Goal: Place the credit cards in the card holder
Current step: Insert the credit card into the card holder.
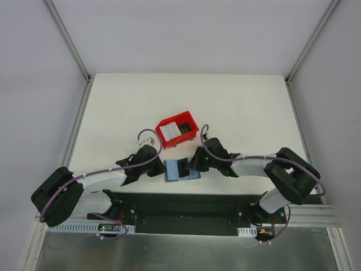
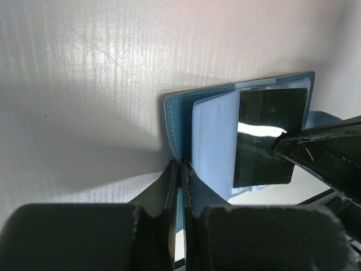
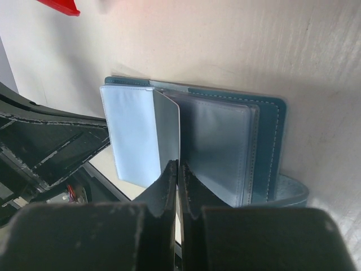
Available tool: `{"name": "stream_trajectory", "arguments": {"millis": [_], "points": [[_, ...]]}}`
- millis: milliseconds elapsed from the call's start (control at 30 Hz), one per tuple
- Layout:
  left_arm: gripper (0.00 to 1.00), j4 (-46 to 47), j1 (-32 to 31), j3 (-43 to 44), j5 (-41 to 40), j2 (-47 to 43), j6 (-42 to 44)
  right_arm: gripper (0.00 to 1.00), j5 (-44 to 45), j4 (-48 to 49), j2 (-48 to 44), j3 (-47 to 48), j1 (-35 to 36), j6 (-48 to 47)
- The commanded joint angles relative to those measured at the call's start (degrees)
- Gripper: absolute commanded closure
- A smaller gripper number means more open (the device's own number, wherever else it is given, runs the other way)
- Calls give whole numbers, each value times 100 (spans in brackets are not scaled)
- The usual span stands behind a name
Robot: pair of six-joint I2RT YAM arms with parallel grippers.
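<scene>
The teal-blue card holder (image 1: pixel 172 171) lies open on the table near the front edge, between both grippers. My left gripper (image 1: pixel 163 169) is shut on the edge of its teal cover (image 2: pixel 171 121), as the left wrist view shows (image 2: pixel 181 165). My right gripper (image 1: pixel 190 166) is shut on a thin glossy black card, which stands up from the lighter blue pockets (image 3: pixel 132 135). The same card looks dark in the left wrist view (image 2: pixel 265 135). The white credit cards (image 1: pixel 171 131) sit in the red bin (image 1: pixel 189 119), behind the card holder.
The red bin stands just beyond the two grippers; its corner shows in the right wrist view (image 3: pixel 58 5). The black base rail (image 1: pixel 180 206) runs along the table's near edge, right in front of the card holder. White table (image 1: pixel 237 107) stretches to the back and sides.
</scene>
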Motion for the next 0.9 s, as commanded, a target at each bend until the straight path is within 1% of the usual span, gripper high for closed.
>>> {"name": "stream_trajectory", "arguments": {"millis": [0,133,333,433,633,767,867], "points": [[100,-304,18,-135,-118,42,3,100,-290,-32,418,22,16,-261],[100,-313,26,-118,-109,121,11,100,-431,12,595,48,60,-217],[100,-313,26,-100,-127,173,3,100,-475,12,568,13,86,-208],[100,-383,18,-92,-206,165,-24,100,-449,-119,455,-39,95,-164],[100,-559,61,-83,-329,156,-103,100,-106,-628,6,-66,51,-296],[100,-594,88,-74,-355,147,-94,100,-115,-629,15,-83,60,-261],[100,-594,96,-30,-364,165,-7,100,-307,-621,163,30,42,-296]]}}
